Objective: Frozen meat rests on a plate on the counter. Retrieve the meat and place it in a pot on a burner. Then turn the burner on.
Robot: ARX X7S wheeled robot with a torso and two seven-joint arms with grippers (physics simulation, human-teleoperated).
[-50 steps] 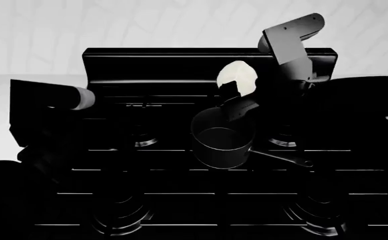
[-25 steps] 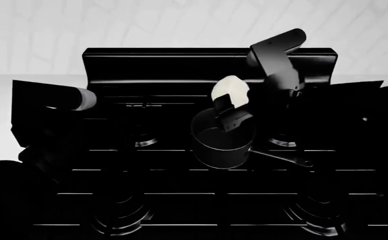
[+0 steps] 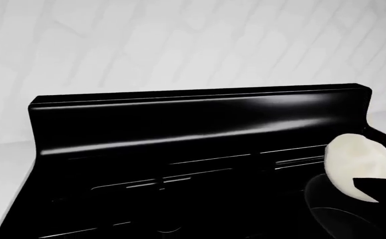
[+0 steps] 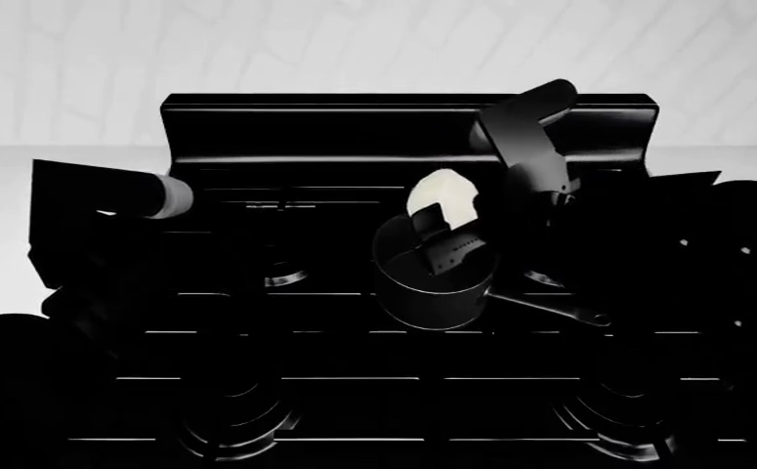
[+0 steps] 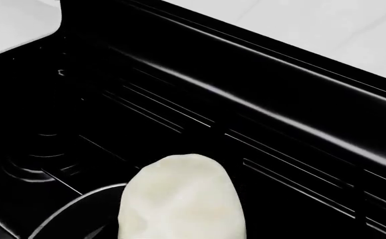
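**Ana:** Burners first, nearest us: the front two on the black stove top (image 4: 352, 391) are bare, and nothing shows any of them lit. Where's the saucepan?

**Ben:** Mid-stove, right of centre. The pot (image 4: 433, 283) stands upright on the grates, its straight handle running off to the near right.

**Ana:** And the frozen meat (image 4: 440, 192)?

**Ben:** Pinched in the right gripper (image 4: 441, 227), jaws closed part-way around the pale lump. It hangs over the far rim of the pot, not yet inside. The right wrist view shows the lump (image 5: 183, 199) above the curved rim, with the stove's back panel beyond.

**Ana:** The left gripper (image 4: 85, 293)?

**Ben:** Raised at the left side of the stove, its fingers lost in shadow. I cannot tell whether it is open or closed, and its own camera shows no fingers, only the back panel and the meat (image 3: 360, 167) off to one side.

**Ana:** So how far along?

**Ben:** I'd judge about halfway. Retrieval is done; lowering and releasing into the pot remain, then turning the burner on. No knobs appear in any view. Farthest off, the white counter (image 4: 14, 195) sits left of the stove and the wall runs behind it; no plate is in sight.
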